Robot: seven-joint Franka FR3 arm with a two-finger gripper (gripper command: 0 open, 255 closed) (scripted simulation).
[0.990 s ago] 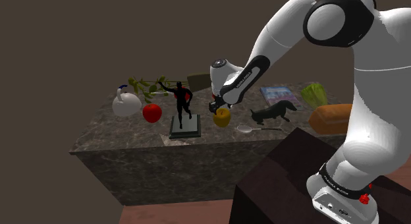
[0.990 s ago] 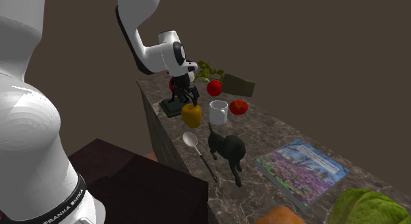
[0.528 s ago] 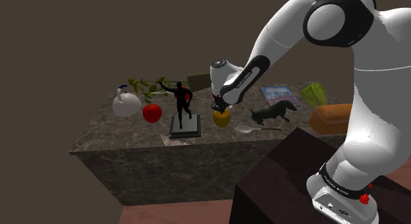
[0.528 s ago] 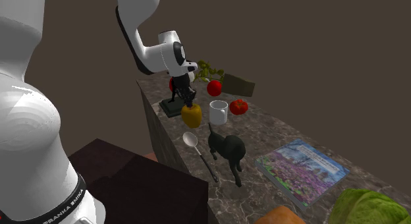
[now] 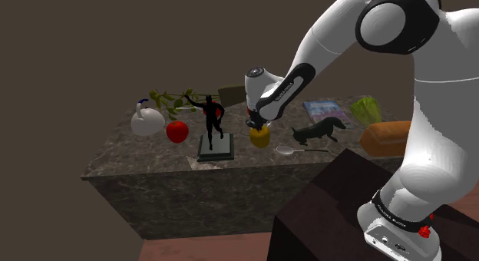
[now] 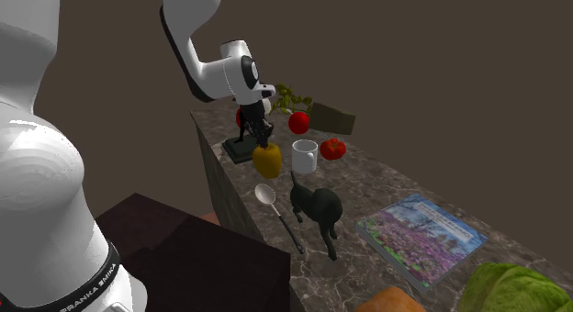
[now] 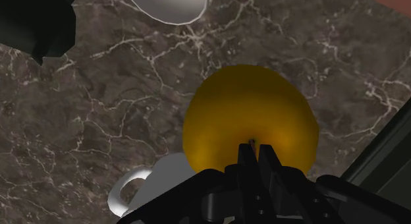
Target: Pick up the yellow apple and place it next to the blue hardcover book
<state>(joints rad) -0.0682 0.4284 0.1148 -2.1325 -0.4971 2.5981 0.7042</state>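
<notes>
The black gripper (image 7: 253, 150) pinches the round yellow apple (image 7: 250, 117) at its stem, beside the white mug (image 6: 305, 157) on the dark marble counter (image 6: 386, 183); the grasp looks made; carrying it to the blue hardcover book (image 6: 418, 235) remains.

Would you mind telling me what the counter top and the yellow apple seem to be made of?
The counter top looks like dark polished stone, perhaps marble: pale veins run through it. The yellow apple has smooth, softly shiny skin shading to orange; real fruit or plastic, I cannot tell.
</notes>
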